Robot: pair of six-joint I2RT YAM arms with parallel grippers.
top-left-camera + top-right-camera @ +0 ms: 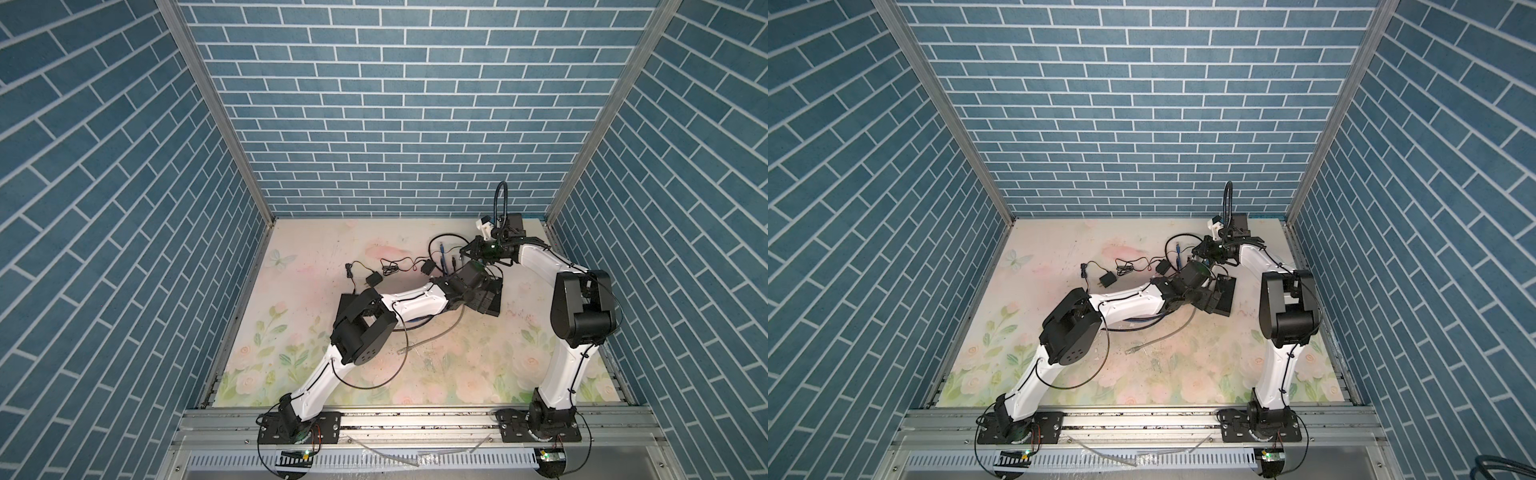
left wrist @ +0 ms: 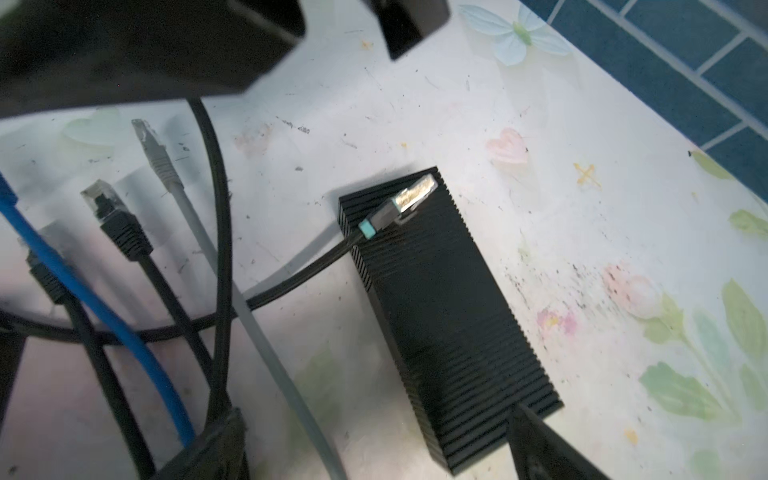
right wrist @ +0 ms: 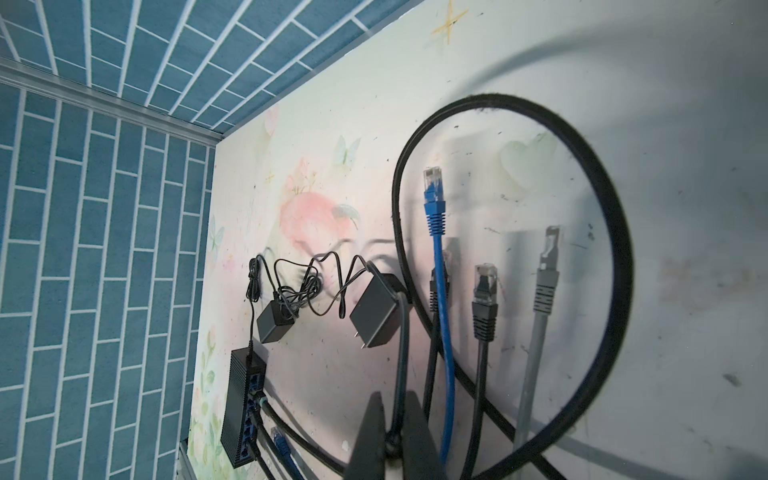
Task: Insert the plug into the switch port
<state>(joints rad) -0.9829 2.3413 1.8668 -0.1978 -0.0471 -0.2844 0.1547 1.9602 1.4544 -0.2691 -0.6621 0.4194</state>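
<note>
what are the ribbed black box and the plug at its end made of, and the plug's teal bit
The ribbed black box looks like matte moulded plastic, possibly coated metal: fine even ridges and little glare. The plug has a bare metal shell, going by its bright silvery reflections. The teal boot behind it is dull and looks like soft rubbery plastic.

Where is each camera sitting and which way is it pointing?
Top views: high above the front, looking down on the floral table; left arm and right arm show whole.
Left wrist: on the left arm, facing down at the ribbed black switch box; open left claw shows fingertips.
Right wrist: on the right arm, facing along the table toward the blue brick corner; right claw shut on a round black cord.
Shared: both wrist views show the grey network plug and blue cable.
</note>
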